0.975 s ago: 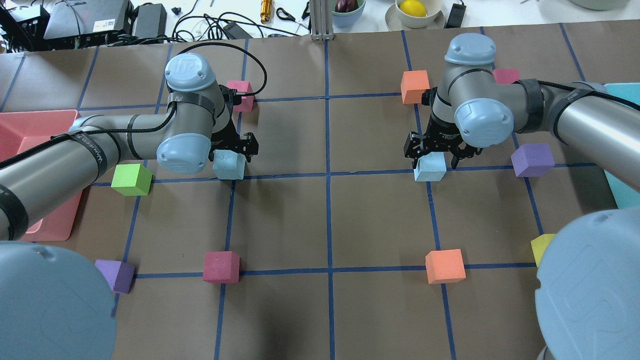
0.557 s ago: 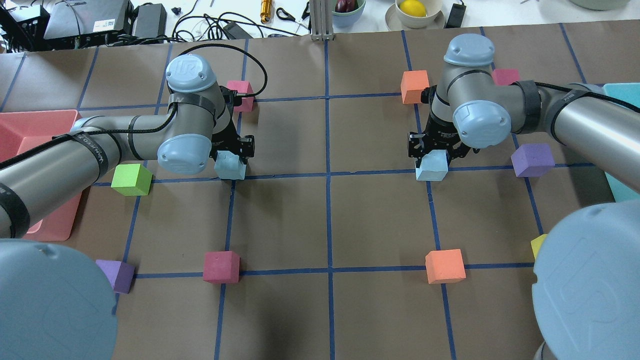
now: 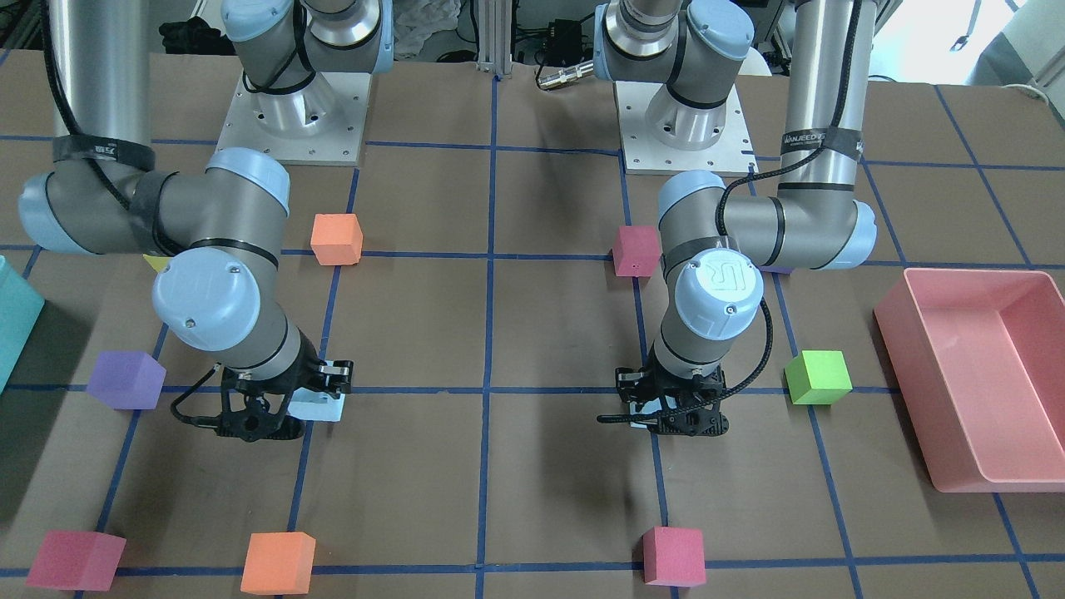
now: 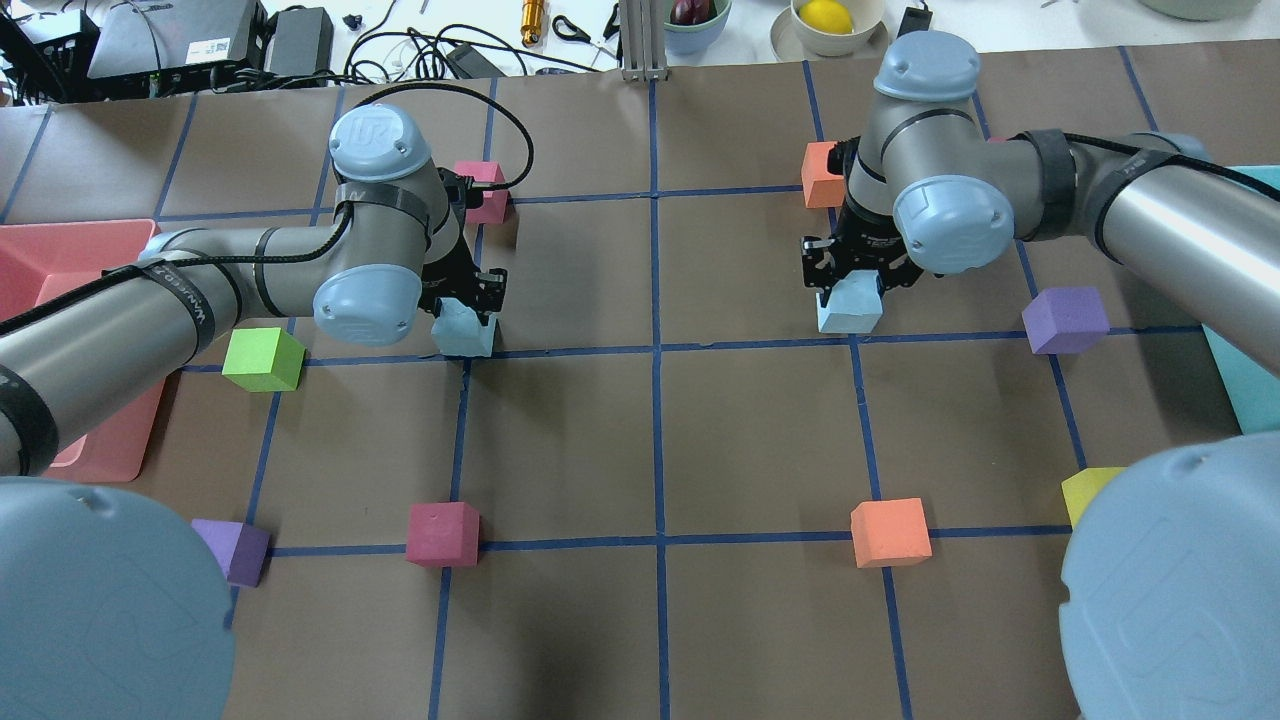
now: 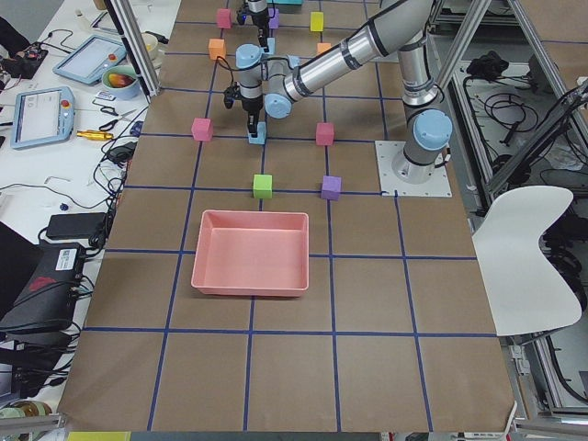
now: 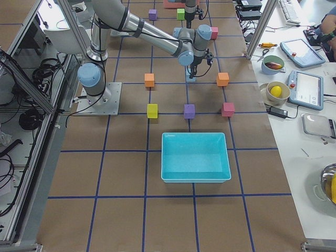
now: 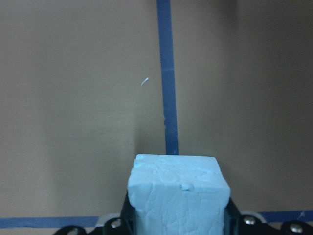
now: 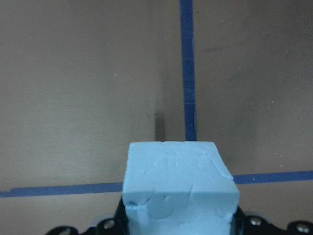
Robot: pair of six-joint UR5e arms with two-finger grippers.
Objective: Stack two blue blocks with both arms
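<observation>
Blue foam, left: the left block [image 4: 466, 332] sat clamped between the left jaws, at a crossing of tape lines on the brown surface [image 4: 560, 440], near a green cube [image 4: 262, 359].
Blue foam, right: the right block [image 4: 849, 306] sat clamped between the right jaws, just beyond another tape crossing, with an orange cube [image 4: 818, 176] and a purple cube [image 4: 1066, 320] near it.
Left arm [image 4: 100, 330]: reached in over a pink tray [image 4: 40, 260], wrist pointing down.
Right arm [image 4: 1180, 235]: reached in past a teal bin [image 4: 1240, 380], wrist pointing down.
Gap: the two blocks were well apart, neither stacked.
Height: the right block was clear of the surface; whether the left block was could not be told.
</observation>
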